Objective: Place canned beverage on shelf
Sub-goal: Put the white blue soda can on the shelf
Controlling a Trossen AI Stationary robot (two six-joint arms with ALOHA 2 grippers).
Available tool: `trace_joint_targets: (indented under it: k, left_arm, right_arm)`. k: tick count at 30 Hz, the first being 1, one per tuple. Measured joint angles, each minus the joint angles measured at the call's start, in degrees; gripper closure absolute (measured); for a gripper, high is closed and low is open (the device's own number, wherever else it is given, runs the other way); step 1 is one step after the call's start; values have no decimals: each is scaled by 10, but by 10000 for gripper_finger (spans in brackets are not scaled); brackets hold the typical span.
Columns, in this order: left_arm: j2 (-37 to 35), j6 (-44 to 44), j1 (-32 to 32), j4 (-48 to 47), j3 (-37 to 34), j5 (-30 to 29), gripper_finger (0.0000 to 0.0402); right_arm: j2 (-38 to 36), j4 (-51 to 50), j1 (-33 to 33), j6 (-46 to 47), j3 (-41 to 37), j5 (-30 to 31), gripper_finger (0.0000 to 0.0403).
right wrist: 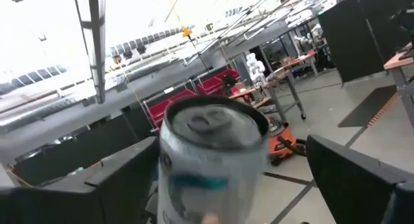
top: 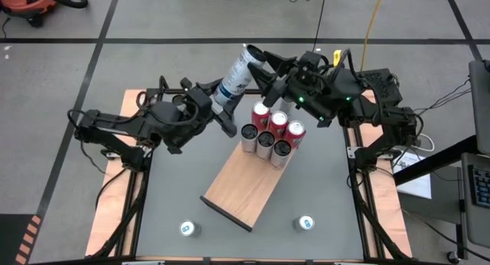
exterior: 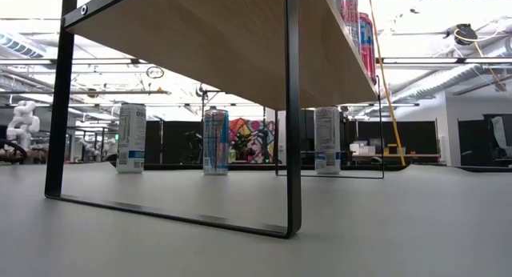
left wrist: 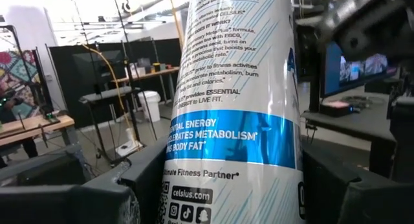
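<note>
The white-and-blue Celsius can [top: 236, 73] hangs tilted above the far end of the shelf [top: 249, 184], pinched low by the left gripper [top: 218, 104], and the right gripper [top: 264, 70], fingers spread wide around its top, should close squarely before the left one lets go.

**Both arms raised beyond the far end of the light-brown wooden shelf board [top: 243, 187]**

Left gripper [top: 222, 110]: clamped on a tilted white-and-blue slim can [top: 238, 74]. Right gripper [top: 269, 75]: fingers spread wide around the can's top end, wrist angled toward the left arm.
</note>
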Motion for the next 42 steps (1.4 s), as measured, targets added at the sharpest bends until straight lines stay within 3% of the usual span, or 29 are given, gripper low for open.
trace_joint_targets:
  k: [10, 23, 30, 34, 42]
  left_arm:
    - [19, 0, 0, 19, 0, 1, 146]
    - [20, 3, 0, 18, 0, -6, 146]
    - [20, 3, 0, 16, 0, -6, 145]
    - [20, -4, 0, 7, 0, -5, 124]
    - [19, -49, -5, -17, 0, 20, 40]
  right_arm:
    - [0, 1, -15, 52, 0, -38, 85]
    - [0, -4, -15, 77, 0, -38, 174]
    - [0, -4, -15, 77, 0, -38, 179]
    - [0, -4, -15, 71, 0, -38, 180]
    - [-2, -9, -15, 50, -1, -38, 181]
